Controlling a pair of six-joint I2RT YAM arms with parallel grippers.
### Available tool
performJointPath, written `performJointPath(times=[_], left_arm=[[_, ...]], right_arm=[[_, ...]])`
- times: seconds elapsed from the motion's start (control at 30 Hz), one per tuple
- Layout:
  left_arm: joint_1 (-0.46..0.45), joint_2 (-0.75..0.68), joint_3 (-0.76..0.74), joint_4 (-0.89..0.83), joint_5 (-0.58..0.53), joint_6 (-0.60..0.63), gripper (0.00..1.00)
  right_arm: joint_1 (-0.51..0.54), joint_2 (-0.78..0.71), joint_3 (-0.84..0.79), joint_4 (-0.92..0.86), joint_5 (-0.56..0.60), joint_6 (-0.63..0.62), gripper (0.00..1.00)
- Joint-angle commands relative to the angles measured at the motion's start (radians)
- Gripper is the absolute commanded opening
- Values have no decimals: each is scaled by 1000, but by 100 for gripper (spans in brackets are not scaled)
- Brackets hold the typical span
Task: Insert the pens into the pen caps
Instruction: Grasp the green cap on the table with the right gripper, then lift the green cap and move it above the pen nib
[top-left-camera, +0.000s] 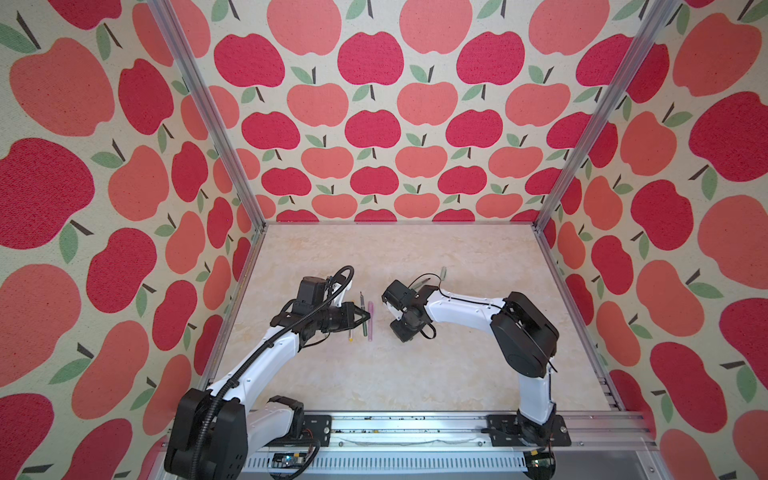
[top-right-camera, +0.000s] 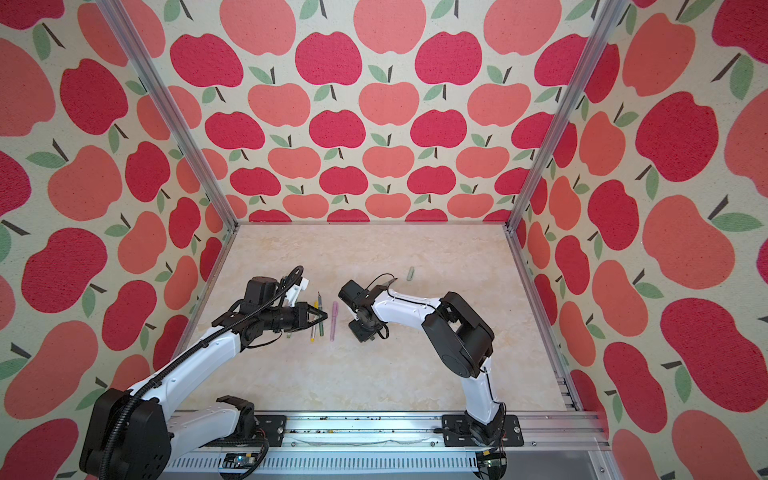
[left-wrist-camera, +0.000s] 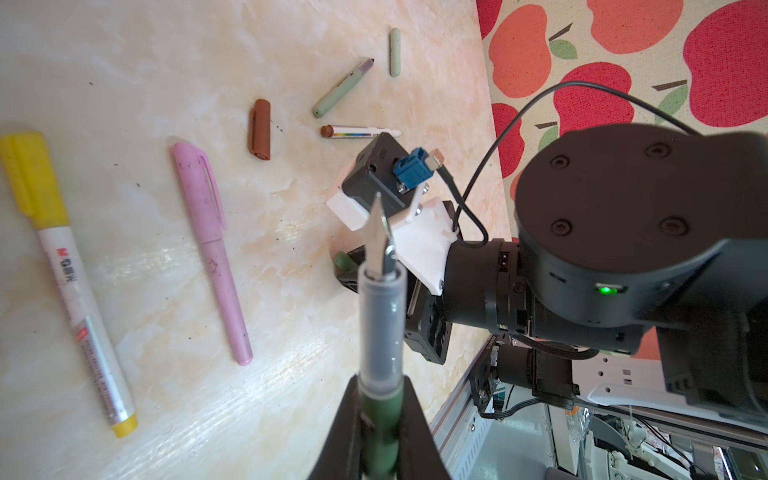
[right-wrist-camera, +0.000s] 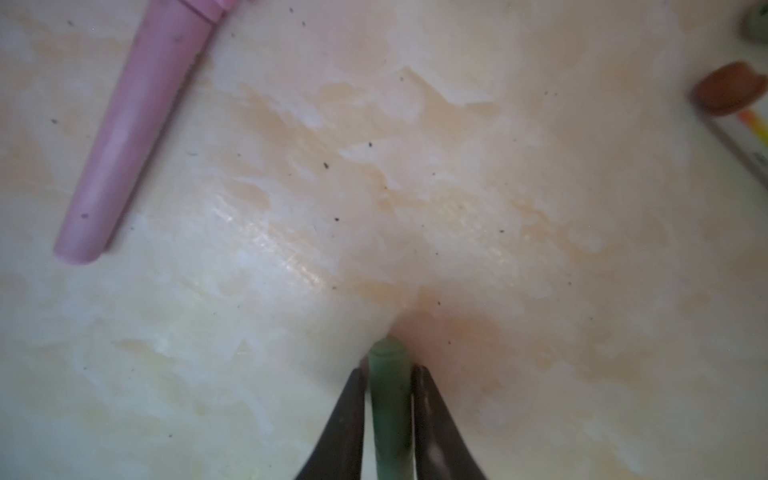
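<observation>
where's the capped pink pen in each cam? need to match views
Both top views: the capped pink pen lies just right of the left gripper.
Left wrist: whole pen, between the yellow-capped marker and the brown cap.
Right wrist: mainly its barrel, apart from the held dark green cap.
Landmark: the yellow-capped marker, near-parallel to it, in all but the right wrist view.

**Pens at nine, cap at one**

On the table (top-left-camera: 457, 374), a marker (top-left-camera: 351, 334) and a capped pen (top-left-camera: 370, 324) lie side by side at 9 o'clock from the middle, the pen on the 3 o'clock side. A loose cap (top-left-camera: 444, 273) lies well apart, toward 1 o'clock.
</observation>
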Motion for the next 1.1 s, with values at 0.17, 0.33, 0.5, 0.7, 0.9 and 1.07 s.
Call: performJointPath(times=[0.17, 0.33, 0.5, 0.7, 0.9, 1.07], left_arm=[[4, 13, 13, 29, 24, 1, 0], [-17, 19, 22, 35, 14, 13, 0], [-94, 47, 48, 43, -16, 65, 0], [-176, 104, 45, 167, 10, 65, 0], [-251, 185, 65, 267, 40, 61, 0], [-284, 226, 77, 329, 52, 43, 0]], right_arm=[[3, -1, 13, -33, 66, -1, 14], [-25, -75, 7, -17, 60, 26, 11], [-113, -218, -26, 60, -46, 103, 8], [-249, -390, -100, 248, -195, 246, 6], [-341, -458, -174, 512, -356, 460, 4], [-338, -433, -170, 598, -459, 526, 3]])
